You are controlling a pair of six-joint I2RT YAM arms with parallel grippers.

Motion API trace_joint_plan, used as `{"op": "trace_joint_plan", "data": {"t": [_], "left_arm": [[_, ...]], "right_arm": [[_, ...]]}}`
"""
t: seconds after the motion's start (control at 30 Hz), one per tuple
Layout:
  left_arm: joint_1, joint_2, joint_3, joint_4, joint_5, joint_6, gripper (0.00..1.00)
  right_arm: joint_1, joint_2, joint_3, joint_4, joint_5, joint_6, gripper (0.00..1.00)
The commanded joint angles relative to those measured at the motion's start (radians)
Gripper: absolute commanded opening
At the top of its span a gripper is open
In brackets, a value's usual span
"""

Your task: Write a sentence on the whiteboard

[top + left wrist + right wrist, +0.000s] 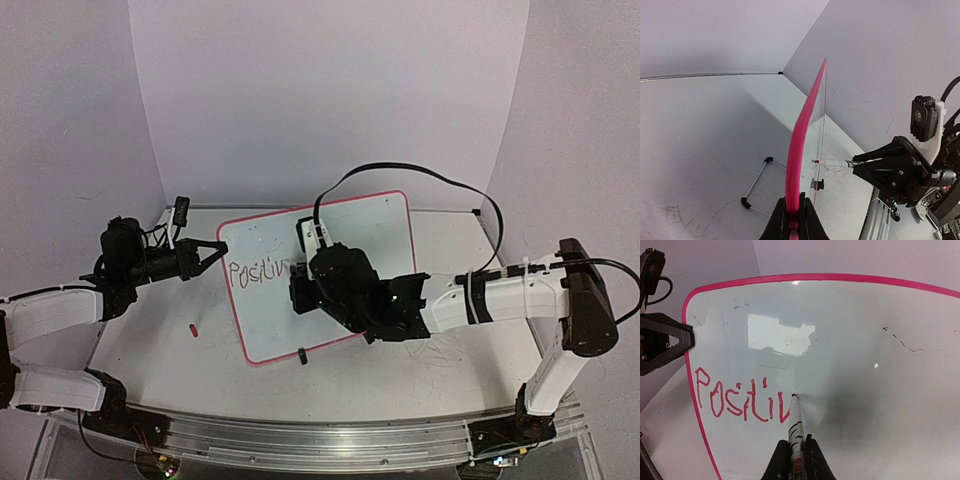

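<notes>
The whiteboard (pixel 370 225) with a red-pink rim stands tilted at the table's middle. My left gripper (pixel 218 247) is shut on its left rim (pixel 799 135). My right gripper (pixel 302 296) is shut on a white marker (pixel 796 427) whose red tip touches the board face (pixel 865 340). The sentence (pixel 740 401) reads "Positiv" in red letters, also visible in the top view (pixel 255 271). The tip sits at the top of the last stroke of the "v". One black clip foot (pixel 302 356) shows at the board's lower edge.
A small red cap (pixel 192 328) lies on the table left of the board. A thin wire stand with black ends (pixel 756 182) lies behind the board. Faint old marks (pixel 902 342) dot the board's right part. Purple-grey walls enclose the table.
</notes>
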Motion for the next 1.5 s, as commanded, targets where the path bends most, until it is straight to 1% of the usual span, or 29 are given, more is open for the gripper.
{"op": "trace_joint_plan", "data": {"t": [0.0,0.1,0.23,0.67,0.83,0.93,1.03,1.2,1.3,1.47], "left_arm": [[-0.009,-0.016,0.012,0.037,0.016,0.035,0.00],[-0.009,-0.017,0.012,0.037,0.013,0.035,0.00],[-0.009,-0.010,0.019,0.036,0.016,0.036,0.00],[-0.009,-0.007,0.021,0.034,0.017,0.037,0.00],[-0.009,-0.007,0.021,0.033,0.016,0.037,0.00],[-0.009,-0.007,0.021,0.034,0.016,0.038,0.00],[-0.009,-0.002,0.023,0.033,0.017,0.038,0.00],[-0.009,-0.001,0.026,0.034,0.016,0.038,0.00],[-0.009,-0.004,0.026,0.033,0.016,0.038,0.00],[-0.009,-0.002,0.026,0.032,0.018,0.037,0.00]], "right_arm": [[-0.005,-0.044,-0.013,0.046,-0.025,-0.021,0.00],[-0.003,-0.090,-0.061,0.074,-0.050,-0.015,0.00],[-0.044,-0.092,-0.081,0.101,-0.105,0.019,0.00],[-0.045,-0.054,-0.031,0.115,-0.096,-0.012,0.00],[-0.045,-0.032,-0.012,0.047,-0.052,0.016,0.00],[-0.045,-0.044,-0.023,0.039,-0.058,0.021,0.00],[-0.033,-0.088,-0.047,0.079,-0.079,-0.004,0.00],[-0.030,-0.135,-0.105,0.094,-0.097,0.020,0.00],[-0.030,-0.133,-0.117,0.093,-0.104,0.030,0.00],[-0.031,-0.097,-0.085,0.092,-0.113,0.019,0.00]]}}
